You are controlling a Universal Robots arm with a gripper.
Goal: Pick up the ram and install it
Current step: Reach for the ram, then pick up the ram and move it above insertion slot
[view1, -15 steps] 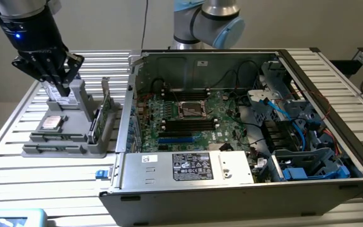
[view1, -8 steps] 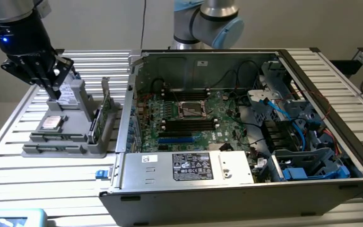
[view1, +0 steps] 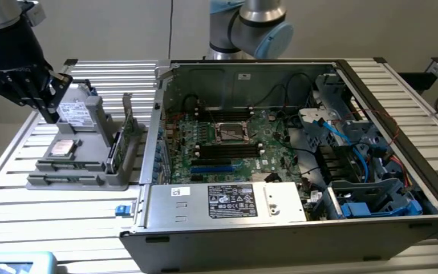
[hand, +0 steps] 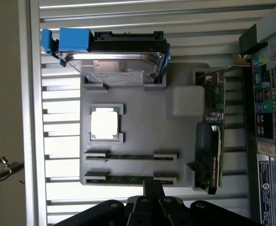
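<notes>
1. UR arm's gripper [view1: 50, 114] is hovering above gray tray [hand: 142, 136]; grip state: closed, empty.
2. In tray's end slot, nearest gripper, the ram [hand: 128, 179] is lying flat; 2nd stick [hand: 130, 156] is lying just beside it.
3. At tray's opposite end, hard drive [hand: 114, 66] is sitting.

2 cameras up: 1 wide, 1 tight.
Exterior view sits high, looking down over the slatted table [view1: 59, 228] into the open computer case [view1: 295, 240], with the parts tray [view1: 74, 180] on its left. Wrist view peers straight down past the gripper [hand: 153, 190], seemingly close, sharing that tray and the case's edge.
</notes>
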